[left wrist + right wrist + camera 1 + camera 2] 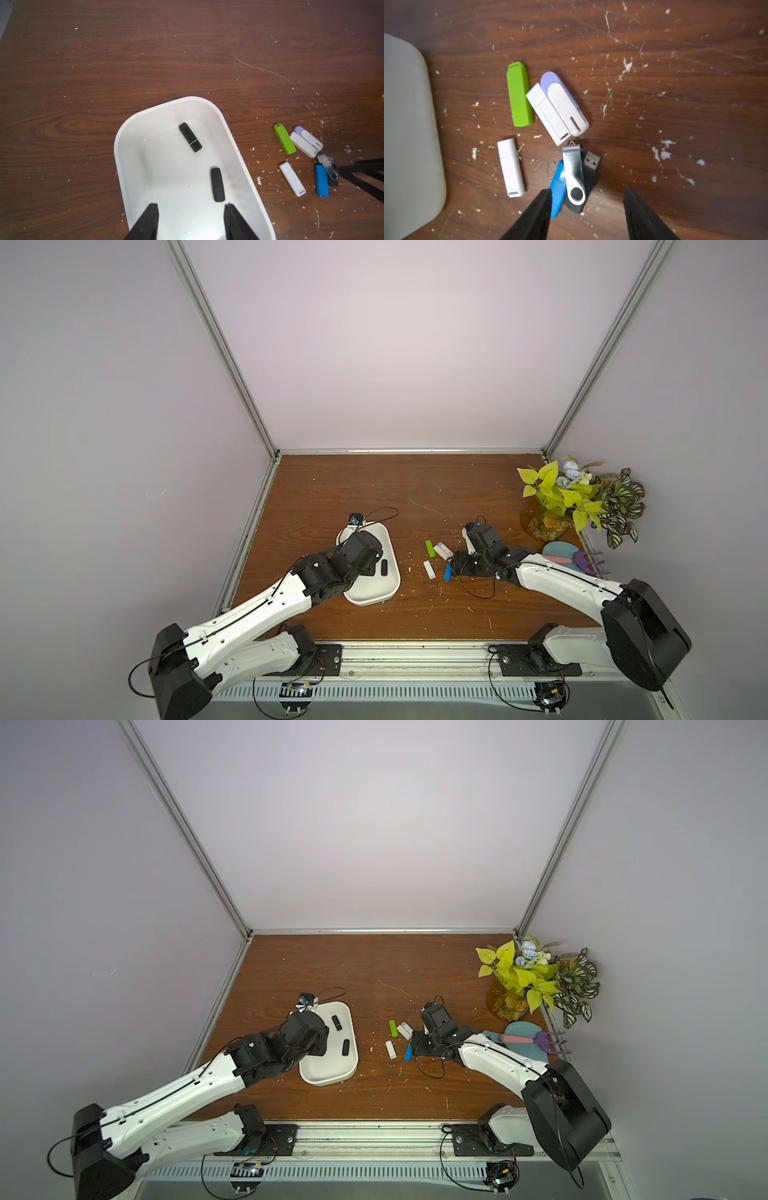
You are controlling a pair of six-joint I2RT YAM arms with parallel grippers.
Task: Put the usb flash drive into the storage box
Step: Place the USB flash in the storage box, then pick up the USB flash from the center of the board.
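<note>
Left gripper [190, 205], jaws apart and empty, above the storage box [193, 97], in which two black flash drives [190, 137] lie. Beside the box, loose drives [430, 570] rest on the table [83, 62]. Right gripper [587, 190], jaws spread and empty, over the swivel flash drive [574, 172] overlapping a blue drive [558, 187]: apparently pre-grasp, requiring descent and closure on one stick only.

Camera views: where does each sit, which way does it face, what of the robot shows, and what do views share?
A top view: high behind the arm bases, looking down at the table; left arm and right arm show.
A top view: beside it, facing alike; both arms too.
Left wrist: above the storage box, looking into it; left gripper, open.
Right wrist: above the table beside the storage box, looking down; right gripper, open, framing the swivel drive.
Shared: both wrist views catch the green drive and the storage box.
</note>
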